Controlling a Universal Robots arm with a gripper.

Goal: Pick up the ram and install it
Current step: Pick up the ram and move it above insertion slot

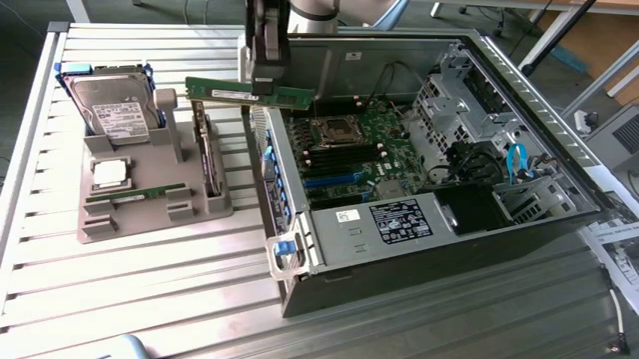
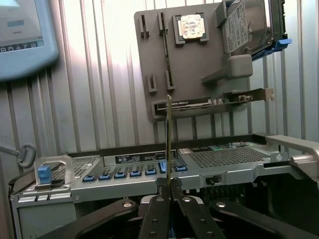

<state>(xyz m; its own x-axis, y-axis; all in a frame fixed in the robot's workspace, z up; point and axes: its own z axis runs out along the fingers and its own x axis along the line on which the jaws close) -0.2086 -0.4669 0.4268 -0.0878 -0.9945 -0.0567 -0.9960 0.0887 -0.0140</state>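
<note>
Above the rim of the open computer case [image 1: 420,273], short of its motherboard [image 1: 384,138], I am holding the ram [image 1: 224,93] aloft, pinched mid-length in the nearly closed claw [image 1: 268,88], judging that keeping it level and parallel to the slots [image 1: 345,158] matters most.

A hard drive [image 1: 118,108] stands in a grey tray [image 1: 150,213] beside a computer case [image 1: 399,269].
</note>
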